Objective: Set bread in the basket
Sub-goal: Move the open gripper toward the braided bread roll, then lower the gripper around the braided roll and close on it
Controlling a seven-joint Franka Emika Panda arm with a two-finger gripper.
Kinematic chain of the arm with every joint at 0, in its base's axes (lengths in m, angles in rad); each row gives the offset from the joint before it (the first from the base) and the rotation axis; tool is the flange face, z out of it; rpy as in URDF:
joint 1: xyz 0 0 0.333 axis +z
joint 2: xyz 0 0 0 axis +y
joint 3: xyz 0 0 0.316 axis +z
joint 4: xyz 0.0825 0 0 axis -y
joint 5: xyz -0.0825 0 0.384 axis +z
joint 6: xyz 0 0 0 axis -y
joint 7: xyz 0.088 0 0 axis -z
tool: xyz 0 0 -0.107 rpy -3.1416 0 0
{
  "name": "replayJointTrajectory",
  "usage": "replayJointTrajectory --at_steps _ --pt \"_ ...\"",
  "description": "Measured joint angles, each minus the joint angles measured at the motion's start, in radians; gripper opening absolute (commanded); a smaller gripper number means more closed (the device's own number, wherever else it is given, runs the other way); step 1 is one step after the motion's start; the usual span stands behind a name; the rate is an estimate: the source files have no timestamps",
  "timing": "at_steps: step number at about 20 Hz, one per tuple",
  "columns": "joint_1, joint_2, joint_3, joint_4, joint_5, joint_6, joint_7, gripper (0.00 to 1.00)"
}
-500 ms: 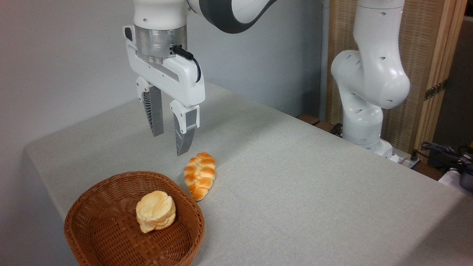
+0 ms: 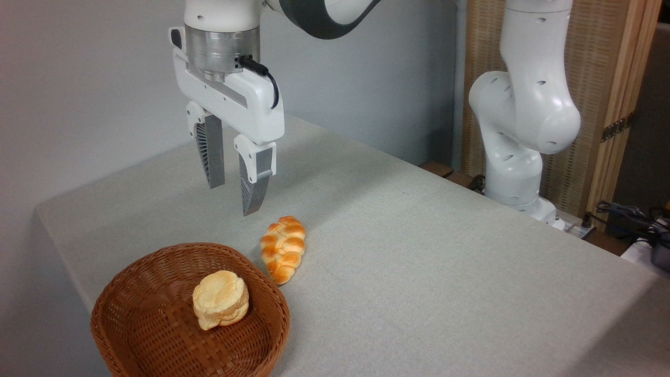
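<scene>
bread (image 2: 283,250) — braid up, on table | basket (image 2: 157,335) — just beside

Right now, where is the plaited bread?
The plaited bread lies on the grey table, just right of the basket rim and outside it, below and slightly right of the open claw.

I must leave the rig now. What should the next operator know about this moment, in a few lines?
Gripper: open, empty, in the air above the table, up and left of the bread in the picture.
Bread: lies on the table just right of the basket, braided side up.
Basket: holds only a round bun.
Done: nothing.
Left: grasp the bread and put it into the basket.
</scene>
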Motion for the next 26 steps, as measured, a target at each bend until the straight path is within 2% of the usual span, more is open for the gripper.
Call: replayJointTrajectory --at_steps 13,20,26 --pt "0.002 0.001 0.005 0.013 0.017 -0.026 0.0 1.0" --pt "0.0 0.004 0.0 0.013 0.018 -0.103 0.0 1.0" --pt "-0.004 0.04 -0.035 0.003 0.018 -0.178 0.0 1.0"
